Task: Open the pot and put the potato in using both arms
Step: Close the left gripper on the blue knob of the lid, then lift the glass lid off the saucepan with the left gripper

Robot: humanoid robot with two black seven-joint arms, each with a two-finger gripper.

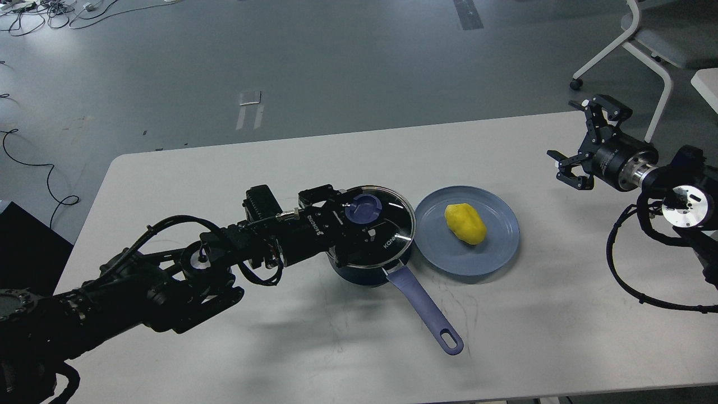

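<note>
A dark blue pot [359, 270] with a long purple handle [424, 307] stands mid-table, covered by a glass lid [392, 233] with a blue knob [363, 208]. My left gripper [360, 211] reaches in from the left and is shut on the knob, with the lid sitting slightly tilted over the pot. A yellow potato [464, 223] lies on a blue plate [482, 261] just right of the pot. My right gripper [579, 138] is open and empty, hovering above the table's far right, well apart from the potato.
The white table [280, 348] ends near the bottom of the view. A white chair [645, 45] stands on the floor behind the right gripper. The corner of another white table [708, 84] is at the far right. Cables lie on the floor at left.
</note>
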